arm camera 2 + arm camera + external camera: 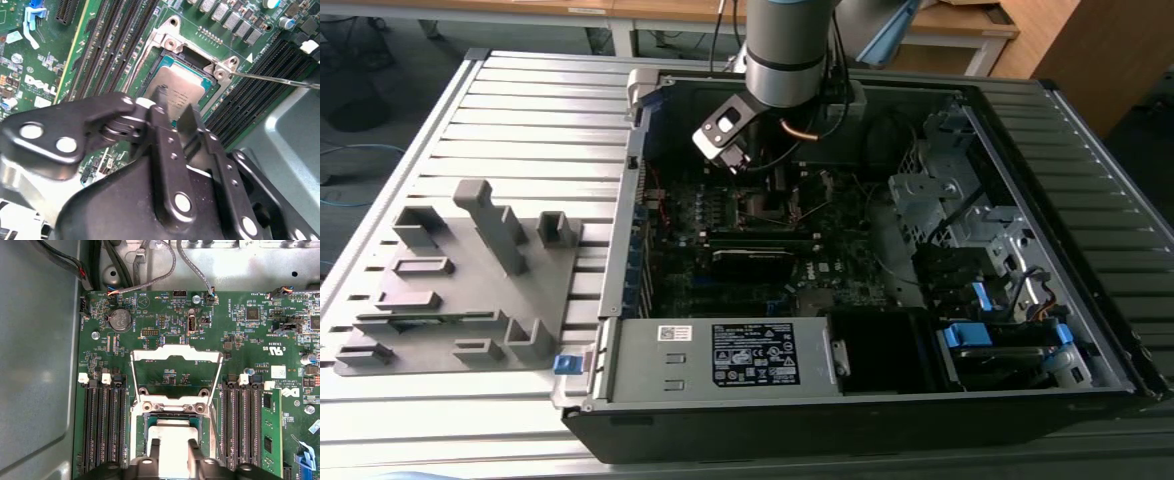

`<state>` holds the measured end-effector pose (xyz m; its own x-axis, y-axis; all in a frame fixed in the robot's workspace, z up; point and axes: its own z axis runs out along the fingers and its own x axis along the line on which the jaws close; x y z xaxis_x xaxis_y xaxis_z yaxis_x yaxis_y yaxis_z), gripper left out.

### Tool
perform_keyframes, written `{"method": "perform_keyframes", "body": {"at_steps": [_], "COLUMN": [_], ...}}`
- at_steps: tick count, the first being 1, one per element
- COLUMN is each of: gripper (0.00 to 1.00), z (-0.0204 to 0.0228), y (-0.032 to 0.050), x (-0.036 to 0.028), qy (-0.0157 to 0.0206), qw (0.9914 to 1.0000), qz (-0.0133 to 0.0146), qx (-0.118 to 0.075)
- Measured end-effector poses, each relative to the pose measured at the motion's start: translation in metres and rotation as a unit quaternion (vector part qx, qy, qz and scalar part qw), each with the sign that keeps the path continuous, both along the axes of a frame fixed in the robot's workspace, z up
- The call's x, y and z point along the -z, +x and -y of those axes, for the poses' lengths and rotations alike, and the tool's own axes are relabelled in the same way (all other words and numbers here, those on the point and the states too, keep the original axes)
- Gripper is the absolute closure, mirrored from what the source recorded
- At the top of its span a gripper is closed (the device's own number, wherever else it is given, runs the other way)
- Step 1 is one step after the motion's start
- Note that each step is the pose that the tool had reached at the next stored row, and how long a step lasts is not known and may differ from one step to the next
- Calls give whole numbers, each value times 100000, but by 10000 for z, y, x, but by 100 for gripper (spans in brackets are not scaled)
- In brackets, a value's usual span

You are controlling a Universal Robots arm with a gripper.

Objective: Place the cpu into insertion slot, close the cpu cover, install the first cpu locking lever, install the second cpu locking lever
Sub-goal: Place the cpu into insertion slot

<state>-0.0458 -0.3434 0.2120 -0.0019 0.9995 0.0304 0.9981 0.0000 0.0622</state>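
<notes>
Fingers of my claw (pixel 174 102) stood a narrow gap apart, gripping nothing, just above the cpu (pixel 182 85), which lay flat in the insertion slot (pixel 165 59). I judged it light, stiff and fragile underneath, best held by opposite edges. The cpu cover (pixel 175 352) stood open. The computer case (pixel 620 250) held the motherboard (pixel 240 340).

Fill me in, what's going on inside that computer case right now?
The arm's hand hangs inside the open computer case, right over the insertion slot on the motherboard. The cpu lies inside the slot beneath the hand; the hand is not gripping it. The cpu cover is flipped open, standing raised above the board, and a thin locking lever sticks out beside the slot, not hooked down.
</notes>
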Motion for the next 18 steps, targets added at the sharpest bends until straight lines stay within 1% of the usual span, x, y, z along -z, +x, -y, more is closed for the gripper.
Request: {"method": "perform_keyframes", "body": {"at_steps": [1,2,4,5,6,7,11,13,18], "gripper": [70,70,82,82,88,89,89,89,89], "z": [0,0,0,0,0,0,0,0,0], "y": [0,0,0,0,0,0,0,0,0], "x": [0,-1,-1,-2,-2,-3,-4,-9,-8], "qy": [2,1,2,4,0,0,3,4,5], "qw": [100000,100000,100000,100000,100000,100000,100000,99999,99999], "qz": [1,-2,2,0,0,-3,-1,316,329], "qx": [-1,0,0,0,0,-2,0,-3,0]}}
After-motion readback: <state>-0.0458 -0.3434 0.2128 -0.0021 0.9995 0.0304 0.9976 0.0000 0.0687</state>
